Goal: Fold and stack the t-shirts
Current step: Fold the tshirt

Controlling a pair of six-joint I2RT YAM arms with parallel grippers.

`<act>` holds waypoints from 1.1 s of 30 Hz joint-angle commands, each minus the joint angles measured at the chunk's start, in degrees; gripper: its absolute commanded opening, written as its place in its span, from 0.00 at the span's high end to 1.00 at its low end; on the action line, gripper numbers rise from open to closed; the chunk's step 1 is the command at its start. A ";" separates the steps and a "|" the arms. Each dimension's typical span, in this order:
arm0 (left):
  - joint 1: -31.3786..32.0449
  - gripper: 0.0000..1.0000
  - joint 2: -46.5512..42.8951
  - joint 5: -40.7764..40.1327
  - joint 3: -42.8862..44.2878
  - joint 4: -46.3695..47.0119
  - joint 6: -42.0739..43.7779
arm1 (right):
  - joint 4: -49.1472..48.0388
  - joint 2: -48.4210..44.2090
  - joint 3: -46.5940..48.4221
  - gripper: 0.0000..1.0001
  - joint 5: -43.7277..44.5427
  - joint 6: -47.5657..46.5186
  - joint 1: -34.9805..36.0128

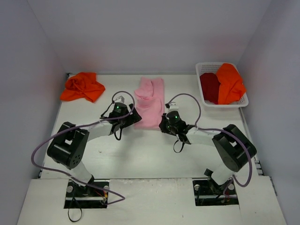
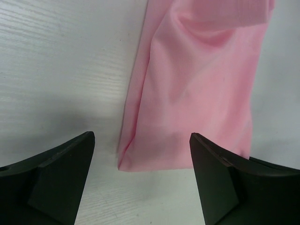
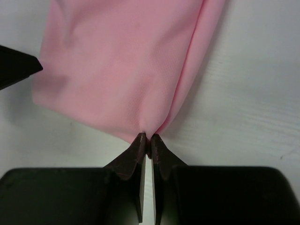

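T-shirts inspected: we count 4 in view. The pink t-shirt [image 1: 151, 103] lies on the tabletop [image 1: 140, 154] about midway across, between the 2 arms, as a long narrow strip running away from the bases. Its far end looks bunched and uneven, and its near end is flatter with a straight hem.

The right claw [image 3: 146, 138] is clamped on the pink t-shirt. In the right wrist view we see its 2 fingertips pressed together on the near right corner of the hem, with the cloth puckering into folds at the pinch.

The left claw [image 2: 142, 136] stands with its jaws wide apart at the near left corner of the same shirt. In the left wrist view that corner lies between the 2 fingers, and neither finger touches it. We cannot tell how high the fingers stand above the tabletop.

An orange t-shirt [image 1: 83, 87] sits crumpled in a heap at the far left corner of the tabletop, well apart from both claws.

The white basket [image 1: 206, 65] stands at the far right corner. It holds the dark red t-shirt [image 1: 209, 87] on its left side. The other orange t-shirt [image 1: 229, 83] is on its right, draped over the basket's rim.
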State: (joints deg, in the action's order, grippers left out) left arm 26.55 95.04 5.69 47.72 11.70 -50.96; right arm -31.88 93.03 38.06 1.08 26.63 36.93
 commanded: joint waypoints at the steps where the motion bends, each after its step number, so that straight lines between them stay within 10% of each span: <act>1: -0.53 0.23 -5.74 -1.91 0.00 -0.89 1.65 | 1.20 -5.31 -1.84 1.00 3.49 0.70 2.53; 27: -1.94 0.23 -12.87 -3.58 -0.62 -6.08 2.88 | 15.88 -25.62 -16.18 0.98 17.99 15.73 19.85; 30: -1.94 0.23 -13.04 -3.76 -0.53 -6.52 3.06 | 16.40 -24.31 -15.57 0.39 18.34 15.64 19.94; 33: -1.94 0.23 -13.57 -4.11 -0.61 -7.31 3.15 | 17.28 -22.47 -13.90 0.25 18.60 15.47 20.64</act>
State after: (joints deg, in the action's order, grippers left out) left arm 24.99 84.51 2.72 46.13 3.81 -48.58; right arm -15.14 69.34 21.80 16.84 41.19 56.64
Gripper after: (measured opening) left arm 0.771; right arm 0.733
